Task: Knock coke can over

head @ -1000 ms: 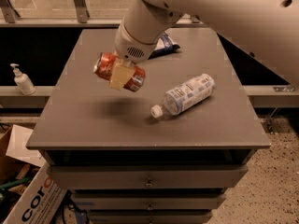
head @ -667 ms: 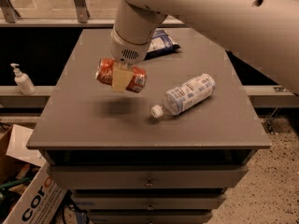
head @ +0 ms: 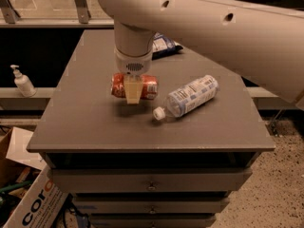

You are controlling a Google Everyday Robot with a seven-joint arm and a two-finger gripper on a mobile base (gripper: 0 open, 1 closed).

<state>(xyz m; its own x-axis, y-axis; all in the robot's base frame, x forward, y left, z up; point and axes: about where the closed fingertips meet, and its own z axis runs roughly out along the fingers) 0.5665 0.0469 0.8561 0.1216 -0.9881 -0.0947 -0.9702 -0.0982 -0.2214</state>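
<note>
Grey table point(head: 80, 122): bottle point(head: 191, 96) lying, bag point(head: 164, 45) behind; gripper point(head: 133, 92) mid-table clasping coke can point(head: 149, 86).

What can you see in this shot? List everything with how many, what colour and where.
coke can: one, red-orange, held sideways in the gripper over the left middle of the cabinet top
water bottle: one, clear with a white cap, lying on its side on the top, right of the can
snack bag: one, blue and white, at the back of the top, partly hidden by the arm
cabinet: one, grey, drawers below the top
pump bottle: one, white, on a ledge at the left
cardboard box: one, white side with black lettering, on the floor at bottom left
arm: one, white, reaching in from the upper right
gripper: one, beige, pointing down, shut on the coke can
</note>
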